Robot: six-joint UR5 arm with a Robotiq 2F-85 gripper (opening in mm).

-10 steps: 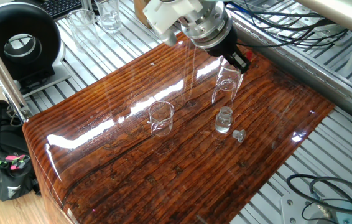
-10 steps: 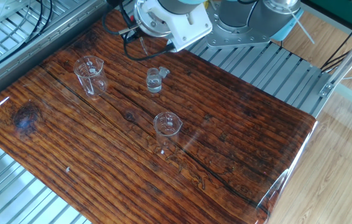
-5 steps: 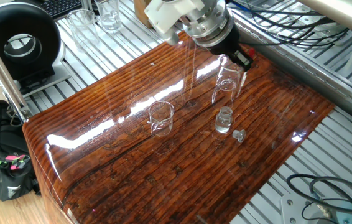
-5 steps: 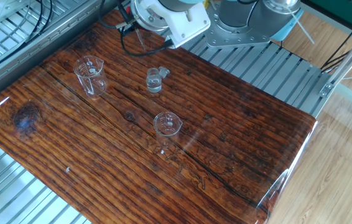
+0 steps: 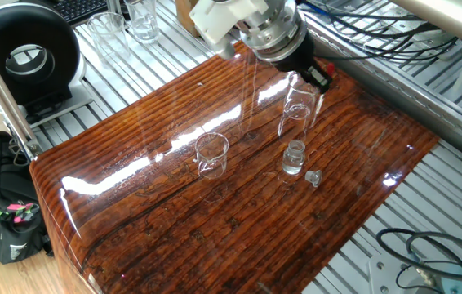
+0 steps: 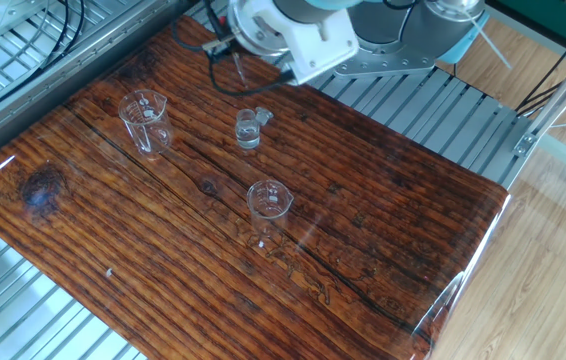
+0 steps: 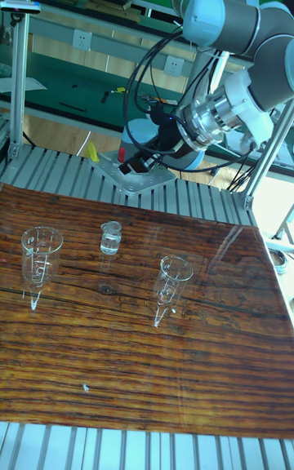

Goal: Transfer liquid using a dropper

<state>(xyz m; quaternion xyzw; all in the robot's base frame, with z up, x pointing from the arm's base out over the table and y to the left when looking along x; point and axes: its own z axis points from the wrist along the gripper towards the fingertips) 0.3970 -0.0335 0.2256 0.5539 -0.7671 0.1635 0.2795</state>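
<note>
The gripper (image 7: 135, 165) hangs above the far edge of the table (image 6: 383, 220), closed on the dropper (image 6: 237, 68) near its red bulb. The tube is thin, light and probably fragile, so a gentle hold below the bulb suits it. The small bottle (image 6: 248, 130) and two beakers stand well apart, leaving open room.

dropper (image 7: 135, 165) red-bulbed, tilted, held above table

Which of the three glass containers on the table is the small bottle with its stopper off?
The small bottle standing between the two beakers: squat and narrow-necked, its loose stopper lying beside it. The left beaker and the near beaker are taller, wide-mouthed and spouted.
</note>
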